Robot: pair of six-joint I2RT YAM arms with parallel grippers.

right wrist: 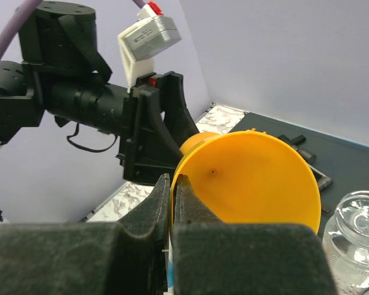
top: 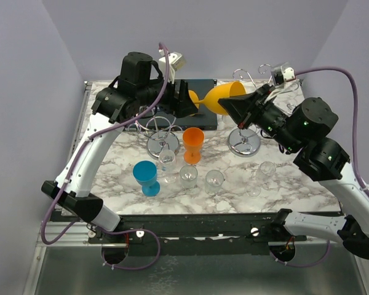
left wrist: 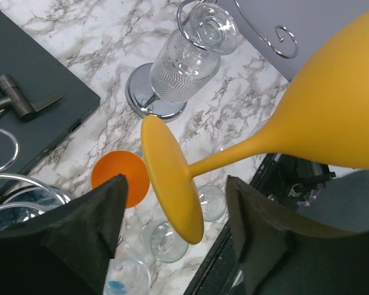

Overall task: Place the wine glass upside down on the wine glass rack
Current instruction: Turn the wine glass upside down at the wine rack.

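The glass [top: 224,95] lies on its side in the air above the far edge of the table [top: 295,184], with its bowl to the right and its foot to the left. The right gripper [right wrist: 172,187] is pinched tight on the bowl's rim, a finger on either side of the wall, and carries the whole weight. The left gripper [left wrist: 177,193] stands wide apart with the foot between its fingers [left wrist: 104,215]. Gaps show on both sides, so it has hold of nothing.

This reads as a handover. A rim pinch lifts well enough, but the bowl could not then hang mouth-down from a wire loop. A grip at the foot end would allow that. The sideways pose suits it (the foot is offered edge-on to the left jaws).

Two racks stand mid-table. The right rack [top: 245,146] already carries a clear glass [left wrist: 187,64], and the left rack [top: 163,144] is near the orange cup [top: 194,144].

Next, I judge, the left jaws must close firmly before the right lets go. The thin, smooth foot could slip, and an early release would drop the glass among the cups below.
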